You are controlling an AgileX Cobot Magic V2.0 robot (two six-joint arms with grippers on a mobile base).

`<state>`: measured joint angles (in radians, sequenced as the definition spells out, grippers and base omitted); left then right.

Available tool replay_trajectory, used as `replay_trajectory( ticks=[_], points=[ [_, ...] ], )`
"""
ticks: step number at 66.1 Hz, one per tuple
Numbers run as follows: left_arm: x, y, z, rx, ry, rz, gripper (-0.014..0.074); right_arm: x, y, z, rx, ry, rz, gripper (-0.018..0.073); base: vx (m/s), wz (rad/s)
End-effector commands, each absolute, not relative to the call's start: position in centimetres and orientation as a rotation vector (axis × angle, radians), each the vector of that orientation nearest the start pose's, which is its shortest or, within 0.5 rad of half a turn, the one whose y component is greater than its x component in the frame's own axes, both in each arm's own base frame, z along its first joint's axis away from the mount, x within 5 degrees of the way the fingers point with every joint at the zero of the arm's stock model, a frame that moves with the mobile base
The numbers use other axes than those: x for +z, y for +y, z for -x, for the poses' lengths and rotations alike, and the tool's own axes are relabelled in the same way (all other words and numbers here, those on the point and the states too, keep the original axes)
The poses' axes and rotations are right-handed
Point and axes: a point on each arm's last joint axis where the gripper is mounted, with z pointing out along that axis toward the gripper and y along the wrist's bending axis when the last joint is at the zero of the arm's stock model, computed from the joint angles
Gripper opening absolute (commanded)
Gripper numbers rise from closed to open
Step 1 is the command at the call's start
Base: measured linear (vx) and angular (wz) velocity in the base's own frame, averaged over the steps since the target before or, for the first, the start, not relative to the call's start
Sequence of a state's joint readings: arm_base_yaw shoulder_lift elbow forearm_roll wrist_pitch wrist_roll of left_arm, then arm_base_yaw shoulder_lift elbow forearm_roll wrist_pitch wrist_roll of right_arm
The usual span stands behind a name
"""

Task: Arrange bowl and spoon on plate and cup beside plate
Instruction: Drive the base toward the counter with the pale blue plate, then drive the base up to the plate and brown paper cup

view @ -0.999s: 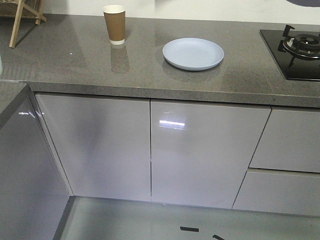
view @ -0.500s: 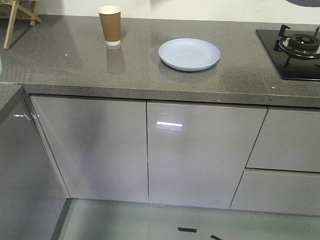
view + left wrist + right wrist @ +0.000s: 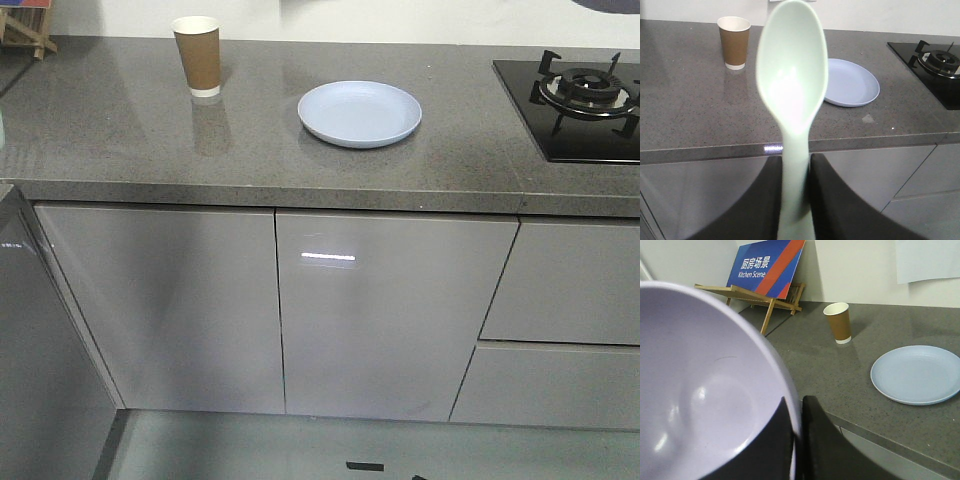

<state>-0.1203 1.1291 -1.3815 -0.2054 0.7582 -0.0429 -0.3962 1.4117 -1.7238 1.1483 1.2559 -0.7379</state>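
Note:
The pale blue plate [image 3: 360, 113] lies bare on the grey counter [image 3: 120, 130], with the brown paper cup [image 3: 198, 56] upright to its left and farther back. My left gripper [image 3: 796, 175] is shut on the handle of the mint-green spoon [image 3: 792, 80], which stands head-up in front of the counter edge. My right gripper [image 3: 797, 425] is shut on the rim of the lavender bowl [image 3: 700, 390], held short of the counter. The plate [image 3: 916, 374] and cup [image 3: 838, 322] lie ahead of it. In the left wrist view the cup [image 3: 734, 41] and plate [image 3: 852, 82] show behind the spoon.
A black gas hob [image 3: 580, 100] sits at the counter's right end. A wooden stand with a blue "Kitchen Scene" sign [image 3: 765, 267] leans at the back left. Glossy grey cabinet doors [image 3: 390, 310] run below the counter edge.
The front view has shifted: cup, plate and hob have slid left in the picture and sit slightly lower. Cup and plate keep their places on the counter.

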Motion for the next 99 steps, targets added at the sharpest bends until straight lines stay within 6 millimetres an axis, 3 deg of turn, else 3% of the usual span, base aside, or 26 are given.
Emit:
replay_trajectory(
  ticks=[1,99],
  points=[
    [48.1,-3.92,-21.69,-0.361,1.881,-0.013,-0.0006,52.17,-1.72,-25.09,0.745,1.754,0.418,-0.0006,0.05,-0.04],
    [48.1,-3.92,-21.69,-0.361,1.881,-0.013,-0.0006,52.17,-1.72,-25.09,0.745,1.754,0.418,-0.0006,0.06,-0.02]
  ],
)
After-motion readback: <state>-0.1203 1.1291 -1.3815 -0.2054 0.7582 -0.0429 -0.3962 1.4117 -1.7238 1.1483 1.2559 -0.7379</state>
